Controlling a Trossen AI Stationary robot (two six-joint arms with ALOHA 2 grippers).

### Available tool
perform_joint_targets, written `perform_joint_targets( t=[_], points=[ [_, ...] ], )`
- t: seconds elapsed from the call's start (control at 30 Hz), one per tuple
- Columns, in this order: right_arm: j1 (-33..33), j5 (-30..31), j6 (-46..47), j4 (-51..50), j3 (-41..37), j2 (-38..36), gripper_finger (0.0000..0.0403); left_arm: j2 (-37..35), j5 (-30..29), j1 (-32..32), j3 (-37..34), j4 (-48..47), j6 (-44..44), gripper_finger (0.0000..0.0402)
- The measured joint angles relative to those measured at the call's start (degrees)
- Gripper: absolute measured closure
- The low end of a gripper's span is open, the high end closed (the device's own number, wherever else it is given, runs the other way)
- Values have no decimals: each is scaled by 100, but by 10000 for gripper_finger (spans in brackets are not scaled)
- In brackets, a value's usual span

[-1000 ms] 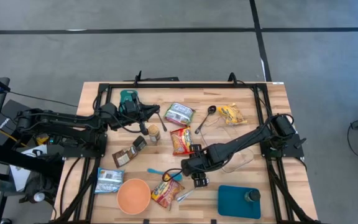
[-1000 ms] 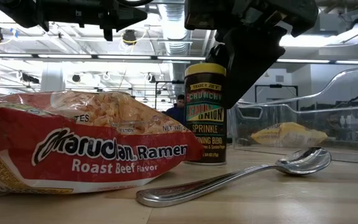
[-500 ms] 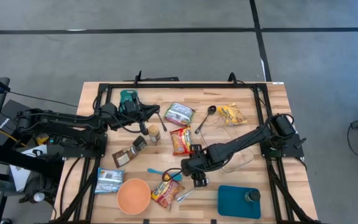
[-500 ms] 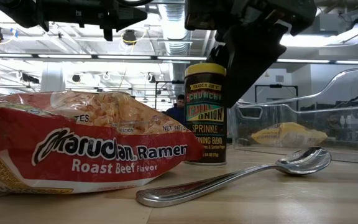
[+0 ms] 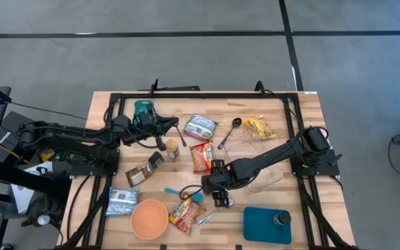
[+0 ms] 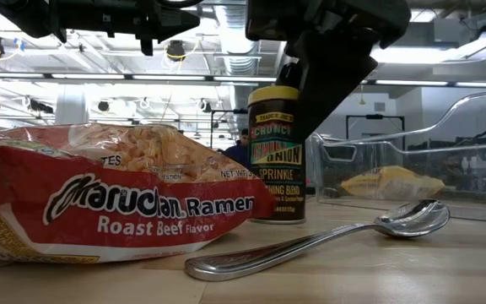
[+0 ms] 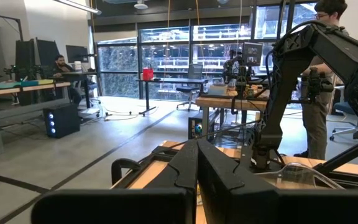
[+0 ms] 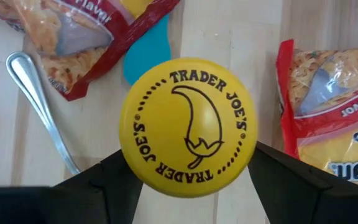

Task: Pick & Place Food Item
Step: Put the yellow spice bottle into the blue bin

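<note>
A spice jar [image 6: 277, 152] with a yellow lid [image 8: 188, 127] and a "Crunchy Onion Sprinkle" label stands upright near the table's middle front. My right gripper [image 5: 219, 198] is above it, pointing down, part open around it. In the high view the gripper hides the jar. My left gripper [image 5: 179, 129] is shut and empty, held level above the table's far left part, near a small jar [image 5: 171, 149]. My right gripper has the jar between its two fingers [image 8: 107, 177], one on each side just under the lid's rim [image 8: 129, 155]. The fingers come from above, pointing down. The jar is upright with its base [image 6: 278, 218] at table level; whether it is clear of the wood, I cannot tell.
A Maruchan ramen pack [image 5: 185, 214] and a metal spoon [image 6: 327, 241] lie at the near edge. Another ramen pack [image 5: 201, 157], a blue spatula [image 5: 178, 192], an orange bowl [image 5: 149, 217], a clear container [image 5: 269, 177] and a blue tray [image 5: 262, 226] surround the right gripper.
My right gripper has shifted a little toward the table's left edge and opened wider around the spice jar. The jar has gone with it, staying upright.
</note>
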Motion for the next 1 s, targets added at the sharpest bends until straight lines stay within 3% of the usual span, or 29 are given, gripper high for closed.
perform_joint_targets(
  t=[0.57,0.83,1.0],
  points=[
    [-24,-63,48,150,7,-2,135,0,1,1,0,0,0,402],
    [-20,-63,44,288,7,-2,94,0,2,2,0,0,0,402],
    [-15,-127,0,430,9,-7,88,0,2,0,0,0,0,402]
  ],
)
